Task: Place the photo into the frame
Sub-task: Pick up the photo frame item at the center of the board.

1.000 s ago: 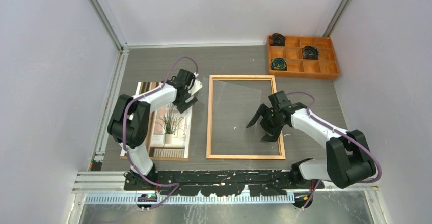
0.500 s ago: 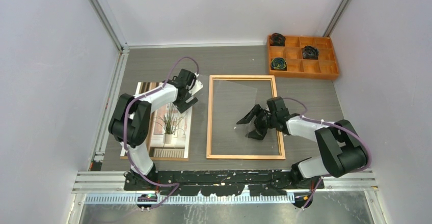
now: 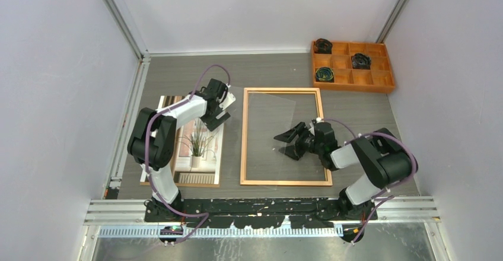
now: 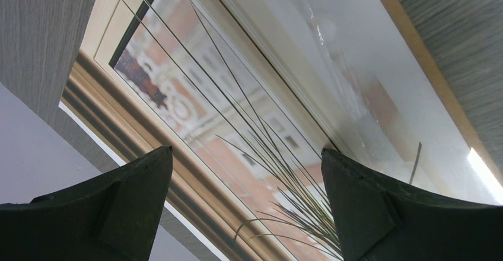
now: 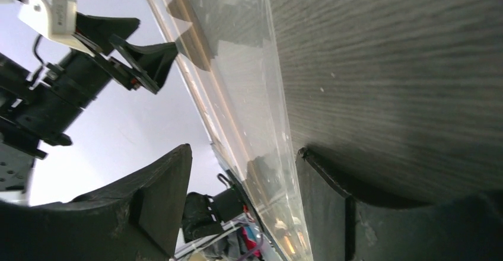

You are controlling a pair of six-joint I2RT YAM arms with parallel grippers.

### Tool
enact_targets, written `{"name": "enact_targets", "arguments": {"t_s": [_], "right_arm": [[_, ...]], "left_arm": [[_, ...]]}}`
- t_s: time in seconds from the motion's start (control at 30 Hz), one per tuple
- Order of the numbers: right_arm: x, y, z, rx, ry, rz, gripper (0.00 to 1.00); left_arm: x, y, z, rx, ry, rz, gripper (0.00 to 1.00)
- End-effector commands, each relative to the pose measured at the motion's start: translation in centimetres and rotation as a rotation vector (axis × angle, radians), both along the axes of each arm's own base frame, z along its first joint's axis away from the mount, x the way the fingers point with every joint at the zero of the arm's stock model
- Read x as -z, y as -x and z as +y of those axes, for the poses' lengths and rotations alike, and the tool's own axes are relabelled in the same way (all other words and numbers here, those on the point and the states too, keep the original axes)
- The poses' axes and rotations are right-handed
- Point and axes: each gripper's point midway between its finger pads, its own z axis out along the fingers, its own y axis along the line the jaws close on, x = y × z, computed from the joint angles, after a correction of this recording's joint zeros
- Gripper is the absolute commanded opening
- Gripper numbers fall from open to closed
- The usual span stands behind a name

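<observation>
Left gripper [image 3: 217, 117]: spread wide above the photo [image 3: 199, 145].
Photo: flat, left of the frame [image 3: 283, 91], outside it.
Right gripper [image 3: 286, 144]: jaws apart, straddling the clear pane [image 3: 267, 118] edge.
Risk: a shallow pinch could let the pane slip.

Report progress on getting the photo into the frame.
Done: nothing placed yet. The large rectangular plant-at-window photo lies flat to the left of the thin orange-brown wooden frame, outside it. In hand: the right gripper straddles the clear pane at its edge inside the frame, jaws apart; the left gripper hovers open over the photo. Left: lift the photo and lay it in the frame.
</observation>
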Motion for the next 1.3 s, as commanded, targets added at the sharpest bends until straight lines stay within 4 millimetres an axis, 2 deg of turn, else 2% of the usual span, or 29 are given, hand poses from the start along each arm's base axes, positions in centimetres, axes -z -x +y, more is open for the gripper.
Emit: {"name": "enact_targets", "arguments": {"t_s": [0.0,0.03,0.23,0.37,0.47,0.6,0.63,0.7,0.73,0.77,0.83,0.9,1.1,1.2,1.27], "right_arm": [[0.8,-1.3,-0.2,0.087,-0.045,-0.039,0.68],[1.1,-1.2,-0.1,0.093,-0.060,-0.024,0.65],[-0.7,-2.0,1.5,0.095,-0.216,-0.094,0.53],[-0.7,-2.0,1.6,0.093,-0.221,-0.105,0.35],[-0.8,-1.9,1.3,0.092,-0.190,-0.113,0.22],[-1.5,-1.9,0.8,0.050,-0.030,-0.153,0.17],[-2.3,-2.4,0.6,0.033,0.039,-0.180,0.16],[-2.7,-2.0,-1.1,0.010,0.218,-0.164,0.13],[-4.7,-2.7,-1.4,0.007,0.258,-0.236,0.12],[-4.9,-2.2,-2.2,-0.010,0.317,-0.212,0.11],[-6.2,-1.9,-3.0,-0.056,0.363,-0.203,0.08],[-6.7,-1.3,-3.7,-0.101,0.375,-0.166,0.06],[-8.9,1.1,-6.7,-0.175,0.478,-0.127,0.02],[-10.2,1.5,-8.5,-0.148,0.500,-0.140,0.02],[-10.6,1.5,-9.0,-0.145,0.495,-0.141,0.02]], "left_arm": [[1.0,0.8,-0.7,-0.003,0.041,0.057,0.98],[1.1,0.9,-0.7,-0.002,0.040,0.059,0.98],[0.9,0.9,-0.7,0.005,0.040,0.058,0.98],[0.3,0.7,-0.6,0.010,0.039,0.046,0.99],[-1.1,0.3,-0.6,0.004,0.059,0.027,1.00],[-3.7,-0.6,-0.1,-0.024,0.104,-0.006,1.00],[-4.3,-0.9,0.1,-0.034,0.116,-0.017,1.00],[-5.5,-1.4,0.4,-0.047,0.136,-0.033,1.00],[-6.0,-1.6,0.6,-0.055,0.145,-0.042,1.00],[-6.4,-1.8,0.7,-0.059,0.152,-0.051,1.00],[-7.3,-2.2,0.8,-0.066,0.164,-0.067,1.00],[-7.7,-2.3,0.5,-0.070,0.181,-0.070,1.00],[-6.8,-1.8,-1.4,-0.054,0.210,-0.038,1.00],[-6.2,-1.3,-3.6,-0.024,0.229,-0.019,1.00],[-5.7,-1.0,-5.3,-0.011,0.251,-0.005,1.00]]}}
